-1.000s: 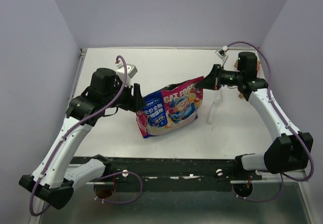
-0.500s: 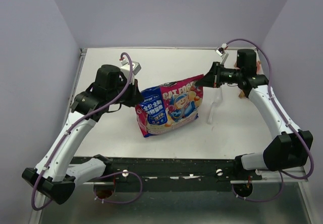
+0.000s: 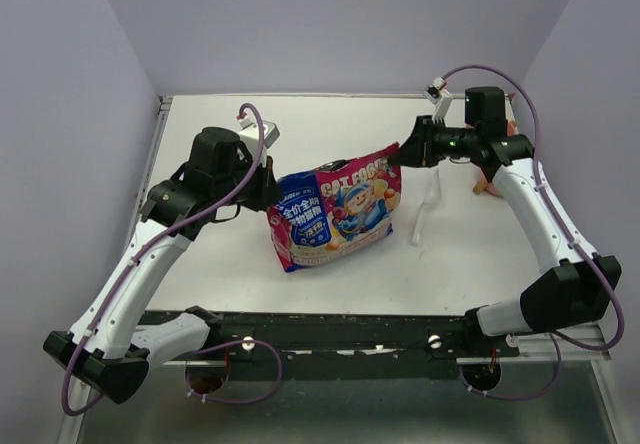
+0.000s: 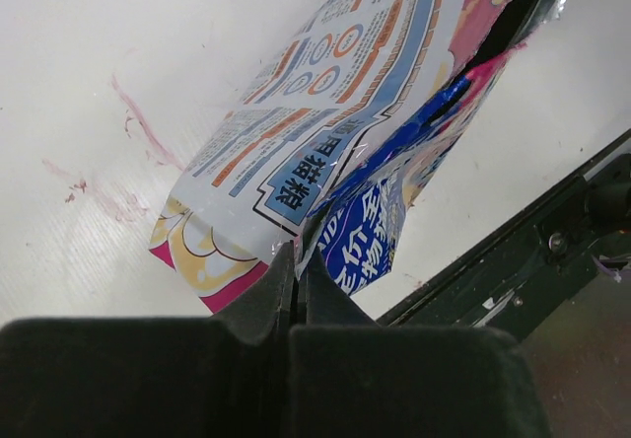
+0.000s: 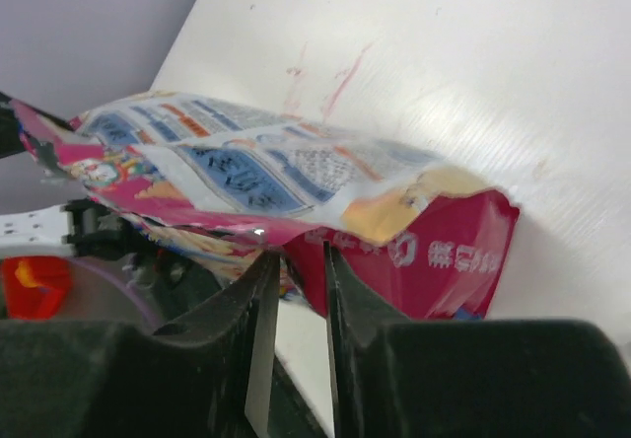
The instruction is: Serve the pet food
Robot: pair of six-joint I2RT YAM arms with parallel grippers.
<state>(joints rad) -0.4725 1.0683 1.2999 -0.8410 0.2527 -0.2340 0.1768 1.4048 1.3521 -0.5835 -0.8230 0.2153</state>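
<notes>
Overhead, the left gripper point(image 3: 268, 190) is now clamping the left end of the cat food bag point(image 3: 335, 209), having just closed, while the right gripper point(image 3: 402, 154) is loosening at the top corner. Left wrist: fingers point(image 4: 258, 300) are pinching a bag fold tight. Right wrist: fingers point(image 5: 237, 310) are standing narrowly apart around the bag's edge. The pet food is not showing and is presumably still inside, so the left arm seems to be taking over the bag.
</notes>
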